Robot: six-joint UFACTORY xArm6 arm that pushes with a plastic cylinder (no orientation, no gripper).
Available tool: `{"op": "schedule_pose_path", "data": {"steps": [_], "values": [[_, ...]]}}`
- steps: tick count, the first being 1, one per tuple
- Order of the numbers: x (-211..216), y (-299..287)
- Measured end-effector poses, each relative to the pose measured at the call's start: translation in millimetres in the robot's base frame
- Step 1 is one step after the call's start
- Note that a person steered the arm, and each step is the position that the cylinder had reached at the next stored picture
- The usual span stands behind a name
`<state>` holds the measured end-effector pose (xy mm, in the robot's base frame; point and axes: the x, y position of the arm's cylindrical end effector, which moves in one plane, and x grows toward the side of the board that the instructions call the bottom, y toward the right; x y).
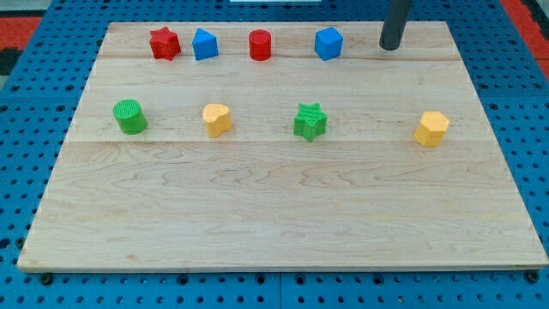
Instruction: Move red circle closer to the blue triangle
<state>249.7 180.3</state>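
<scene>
The red circle (260, 45), a short red cylinder, stands near the view's top edge of the wooden board (283, 215). The blue triangle-like block (205, 44) stands to its left, a small gap apart. A blue cube (328, 43) stands to the right of the red circle. My tip (390, 48), the end of the dark rod, is at the view's top right, to the right of the blue cube and touching no block.
A red star (164, 43) sits left of the blue triangle. In a middle row, from left to right, stand a green circle (129, 117), a yellow heart (217, 119), a green star (310, 121) and a yellow hexagon (431, 129).
</scene>
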Motion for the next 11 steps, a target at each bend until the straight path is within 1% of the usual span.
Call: {"op": "schedule_pose_path", "data": {"steps": [1,2,3,4,5,6,7,8,11], "values": [[-2,0],[-29,-14],[-44,-83],[-56,-125],[-39,-146],[-13,-160],[-13,-204],[-13,-222],[-15,-224]]}}
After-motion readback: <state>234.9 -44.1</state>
